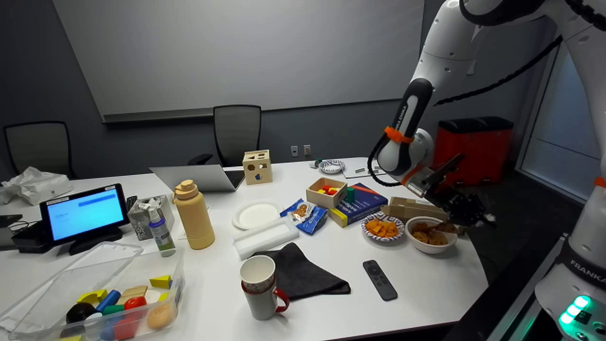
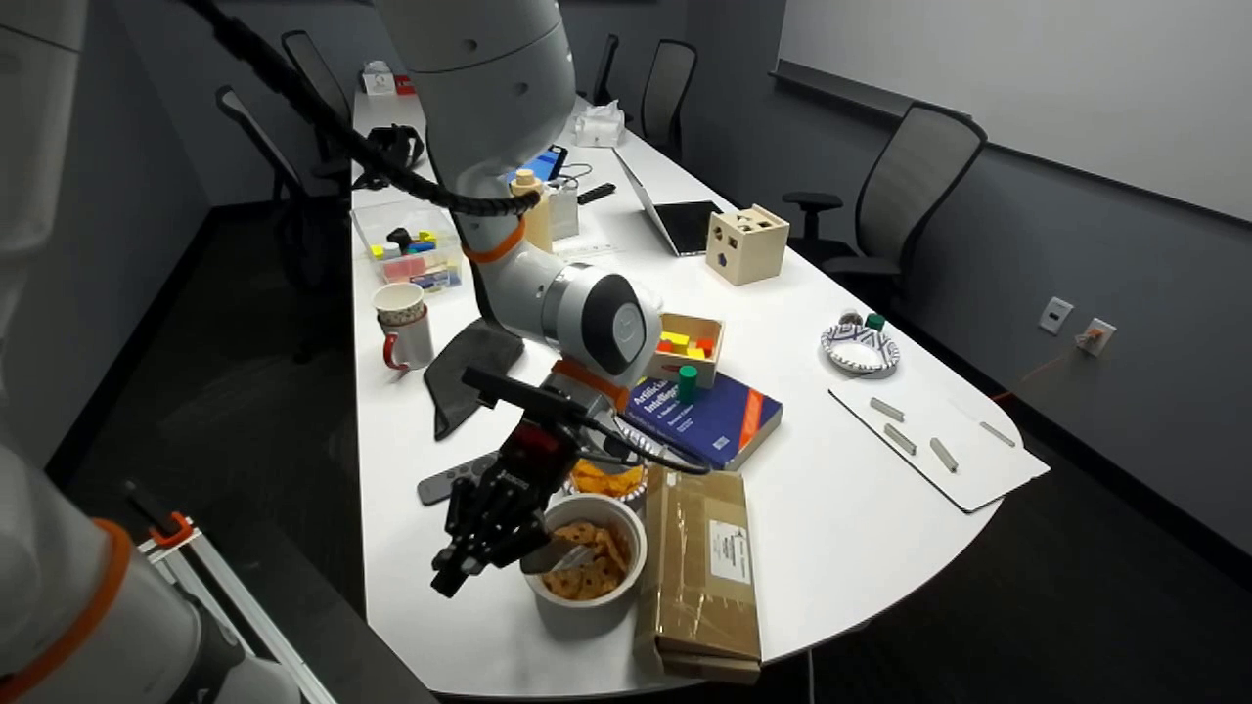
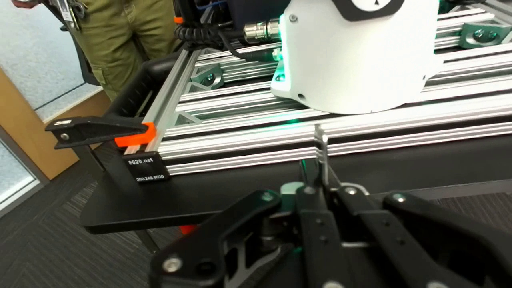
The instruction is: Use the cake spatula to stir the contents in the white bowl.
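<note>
Robot arm (image 2: 489, 88), nearest the camera: extends over the left edge of the tabletop (image 2: 841, 528), as seen in an exterior view; edges and corners below follow that view.
Clear plastic bin (image 1: 137, 269), loaded with coloured blocks (image 1: 110, 300): along the left edge, well apart from the near edge.
Laptop (image 2: 690, 227), lid raised: close to the right edge.
Cardboard box (image 2: 696, 567): lies flat, one end at the near edge.
Blue book (image 2: 714, 420): lies flat beyond the cardboard box, farther from the near edge.
White bowl (image 2: 592, 508): upright, close to the near edge, toward the near left corner, just beside the cardboard box; holds orange-brown snack pieces (image 2: 599, 577).
Patterned bowl (image 1: 400, 231), holding orange chips (image 1: 381, 228): just beyond the white bowl, farther from the near edge.
Remote control (image 2: 445, 482): near the left edge.
Cake spatula (image 2: 572, 558): slants into the white bowl; contact with the snack pieces cannot be told.
Jaws: clamped on the cake spatula, above the tabletop toward the near left corner; a narrow length of it shows beyond them in the wrist view.
</note>
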`<state>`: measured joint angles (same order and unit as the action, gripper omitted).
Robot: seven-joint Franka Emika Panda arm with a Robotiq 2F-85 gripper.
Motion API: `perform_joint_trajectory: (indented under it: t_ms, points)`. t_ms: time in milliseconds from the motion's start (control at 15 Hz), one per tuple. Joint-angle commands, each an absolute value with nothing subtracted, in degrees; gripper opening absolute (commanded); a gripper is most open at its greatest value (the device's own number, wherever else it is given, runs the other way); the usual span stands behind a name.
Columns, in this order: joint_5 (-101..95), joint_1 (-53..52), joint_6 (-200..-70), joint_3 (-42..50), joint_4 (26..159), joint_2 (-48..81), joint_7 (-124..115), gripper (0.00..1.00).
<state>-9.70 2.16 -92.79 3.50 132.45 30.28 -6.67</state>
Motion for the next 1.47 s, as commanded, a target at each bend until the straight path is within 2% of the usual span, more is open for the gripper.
perform_joint_trajectory:
  t_ms: [0,600,667,800,1267,1400]
  points:
    - [-11.13,0.49,-96.16,4.08,131.80,32.85,-10.84,0.01]
    - [-13.88,-3.17,-103.19,4.45,131.86,34.68,-17.03,0.01]
    - [-14.18,-3.51,-103.62,4.41,131.94,34.71,-17.21,0.28]
    - [-14.53,-3.98,-104.22,4.28,132.21,34.80,-17.45,0.35]
    - [-14.27,-4.21,-105.01,4.39,132.10,35.06,-16.91,0.89]
    - [-14.08,-4.01,-105.21,4.39,132.46,34.14,-16.51,1.00]
